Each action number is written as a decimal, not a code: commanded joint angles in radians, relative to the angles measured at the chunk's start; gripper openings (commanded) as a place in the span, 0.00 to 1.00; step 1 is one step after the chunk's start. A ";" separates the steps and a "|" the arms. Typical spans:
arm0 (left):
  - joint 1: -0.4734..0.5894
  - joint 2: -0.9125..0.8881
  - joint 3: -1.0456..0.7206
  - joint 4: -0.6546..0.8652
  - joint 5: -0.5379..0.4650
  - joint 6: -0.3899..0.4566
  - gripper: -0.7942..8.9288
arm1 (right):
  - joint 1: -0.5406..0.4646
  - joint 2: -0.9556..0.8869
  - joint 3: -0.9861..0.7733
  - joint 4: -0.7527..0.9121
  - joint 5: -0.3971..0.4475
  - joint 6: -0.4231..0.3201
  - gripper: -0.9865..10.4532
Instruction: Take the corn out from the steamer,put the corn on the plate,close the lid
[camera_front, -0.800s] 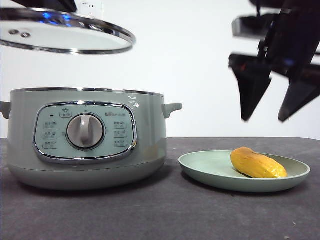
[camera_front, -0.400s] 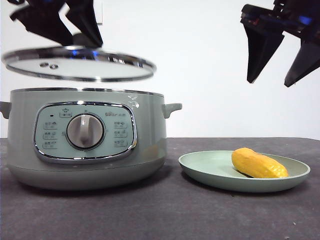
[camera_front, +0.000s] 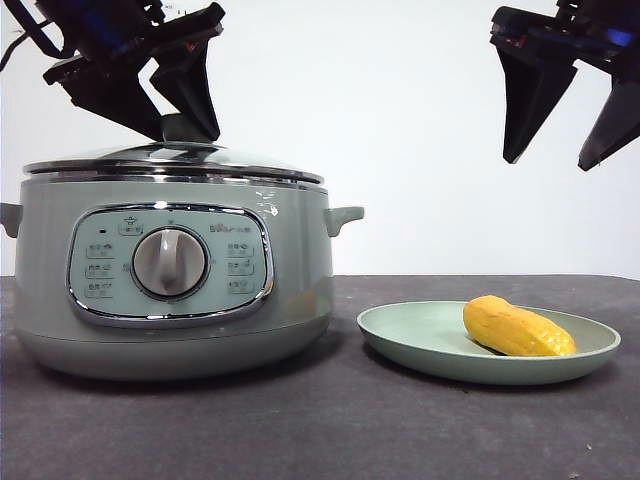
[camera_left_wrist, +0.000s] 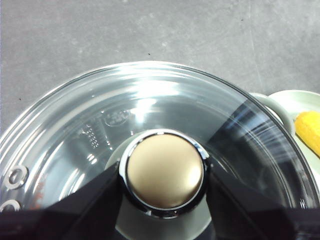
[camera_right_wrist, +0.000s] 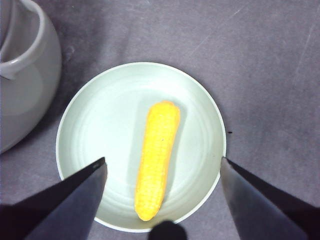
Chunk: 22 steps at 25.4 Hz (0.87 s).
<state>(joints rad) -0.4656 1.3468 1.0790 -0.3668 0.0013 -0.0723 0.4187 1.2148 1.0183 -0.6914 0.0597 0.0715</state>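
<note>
Lid (camera_front: 170, 158) seated on steamer (camera_front: 170, 280) rim, front view: my left gripper (camera_front: 165, 125) angled down from above steamer, jaws clamped on knob. Right gripper (camera_front: 565, 150) high above plate (camera_front: 400, 335), jaws spread wide, empty. Corn (camera_front: 517, 327) lies on plate, beside steamer.

Left wrist: domed glass lid (camera_left_wrist: 150, 100), chrome-ringed round knob (camera_left_wrist: 164, 170) pinched between my black jaws.

Right wrist: smooth yellow cob (camera_right_wrist: 156, 157) lengthwise in shallow pale green plate (camera_right_wrist: 90, 130), steamer handle (camera_right_wrist: 20, 55) just beside plate.
</note>
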 joint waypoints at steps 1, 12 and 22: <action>-0.007 -0.001 0.010 -0.006 0.006 -0.010 0.07 | -0.001 0.001 -0.008 0.002 0.002 0.010 0.42; -0.007 -0.001 0.010 -0.030 0.000 -0.003 0.10 | -0.001 0.002 -0.008 0.002 0.002 0.010 0.42; -0.007 -0.033 0.010 -0.015 0.002 -0.008 0.48 | -0.001 -0.004 -0.008 0.010 0.002 -0.004 0.41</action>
<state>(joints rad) -0.4721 1.3273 1.0813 -0.3897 0.0040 -0.0788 0.4187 1.2137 1.0183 -0.6868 0.0597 0.0700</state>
